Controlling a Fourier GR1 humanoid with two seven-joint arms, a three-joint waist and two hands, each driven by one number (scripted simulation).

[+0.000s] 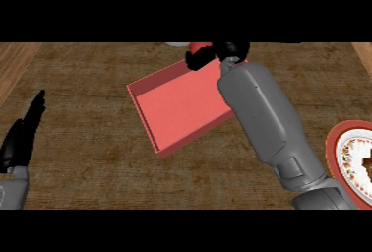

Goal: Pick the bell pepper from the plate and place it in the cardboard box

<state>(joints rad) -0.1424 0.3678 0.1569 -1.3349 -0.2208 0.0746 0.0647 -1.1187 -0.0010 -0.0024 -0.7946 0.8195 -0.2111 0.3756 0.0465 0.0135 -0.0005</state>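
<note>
Right hand (227,51), curled round bell pepper (201,47), at counter's far edge over cardboard box (181,106) far corner; interior lies near-left.

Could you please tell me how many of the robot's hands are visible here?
2. The left hand rests open at the left edge; the right hand is at the top, by the red box's far corner, curled round a red item.

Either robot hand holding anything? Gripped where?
Right robot hand is curled round the red bell pepper, at the far edge of the box; fingers hide the exact hold. Left robot hand rests open, empty.
</note>
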